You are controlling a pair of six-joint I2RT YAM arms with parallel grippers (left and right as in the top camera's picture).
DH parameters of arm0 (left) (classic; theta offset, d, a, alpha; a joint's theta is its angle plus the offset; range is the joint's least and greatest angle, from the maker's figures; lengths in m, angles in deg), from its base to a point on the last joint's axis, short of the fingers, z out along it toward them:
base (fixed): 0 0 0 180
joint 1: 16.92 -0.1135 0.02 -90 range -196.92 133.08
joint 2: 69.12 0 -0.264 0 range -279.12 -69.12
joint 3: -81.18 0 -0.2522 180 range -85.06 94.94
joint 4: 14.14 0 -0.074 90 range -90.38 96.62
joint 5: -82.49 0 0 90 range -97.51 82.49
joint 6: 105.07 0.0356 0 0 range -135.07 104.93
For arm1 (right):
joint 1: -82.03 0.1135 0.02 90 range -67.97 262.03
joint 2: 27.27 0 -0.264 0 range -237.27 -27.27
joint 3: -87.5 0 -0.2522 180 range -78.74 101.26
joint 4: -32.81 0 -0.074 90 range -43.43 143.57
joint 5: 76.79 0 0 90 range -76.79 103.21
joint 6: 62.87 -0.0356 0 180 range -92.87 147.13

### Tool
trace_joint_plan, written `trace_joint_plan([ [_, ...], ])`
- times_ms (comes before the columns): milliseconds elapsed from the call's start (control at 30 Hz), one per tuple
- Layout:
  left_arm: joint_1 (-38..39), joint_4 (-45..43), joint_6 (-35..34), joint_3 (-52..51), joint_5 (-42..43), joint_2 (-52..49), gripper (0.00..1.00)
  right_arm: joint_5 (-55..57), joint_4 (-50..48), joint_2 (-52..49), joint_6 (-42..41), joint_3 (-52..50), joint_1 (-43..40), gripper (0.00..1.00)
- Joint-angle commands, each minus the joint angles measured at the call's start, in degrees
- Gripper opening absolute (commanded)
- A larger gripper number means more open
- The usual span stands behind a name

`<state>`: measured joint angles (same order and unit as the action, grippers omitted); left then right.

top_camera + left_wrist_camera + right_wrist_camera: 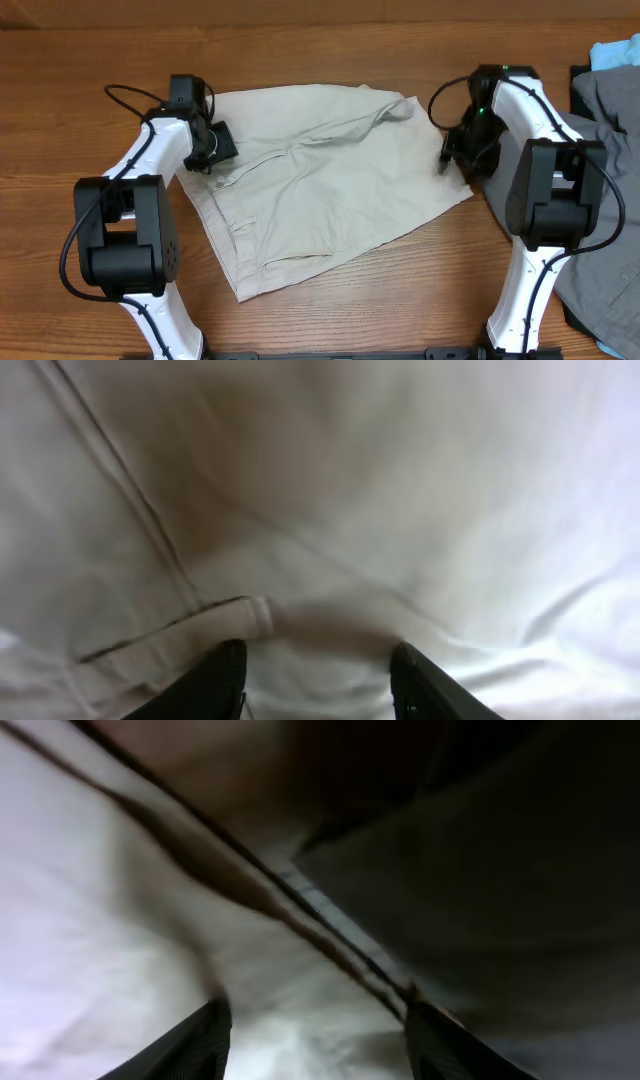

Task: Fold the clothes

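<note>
Beige shorts (330, 180) lie mid-frame on the counter (330, 320), spread mostly flat and rumpled at the upper-right corner. No fold is visible.

Left gripper (213, 150): at the shorts' upper-left edge, fingers apart over the cloth.

Right gripper (452, 155): at the right edge, fingers apart over a hem.

Judgement: early stage; the grasp and every fold are still to do.

A robotics lab is showing: a cabled left arm (125, 225) and right arm (550, 200) are standing at a wooden table (350, 315), garments (612, 110) lying heaped aside.
</note>
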<state>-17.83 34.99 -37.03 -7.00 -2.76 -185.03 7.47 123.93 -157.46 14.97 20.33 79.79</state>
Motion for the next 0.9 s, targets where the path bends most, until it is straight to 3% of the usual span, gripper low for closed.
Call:
trace_joint_plan([
  [0, -0.4, -2.2, 1.4, 2.7, -2.7, -1.1, 0.49, -0.3, -1.0, 0.1, 0.3, -3.8, 0.2, 0.61],
  [333, -0.6, -2.4, 3.6, 9.5, -2.6, -1.1, 0.46, -0.3, -0.4, 0.1, 0.4, -16.8, 0.3, 0.62],
  [567, -0.6, 29.6, 2.4, 16.9, 4.3, -1.1, 0.58, 1.2, -2.1, 0.1, 0.4, -18.9, -0.1, 0.62],
  [733, -0.6, 39.6, 1.6, 14.6, 3.7, -1.1, 0.57, 2.6, -1.8, 0.1, 0.4, -16.8, -0.9, 0.62],
  [867, -0.6, 38.6, 0.6, 11.4, 4.4, -1.1, 0.57, 2.7, -0.5, 0.1, 0.3, -13.4, -2.0, 0.62],
])
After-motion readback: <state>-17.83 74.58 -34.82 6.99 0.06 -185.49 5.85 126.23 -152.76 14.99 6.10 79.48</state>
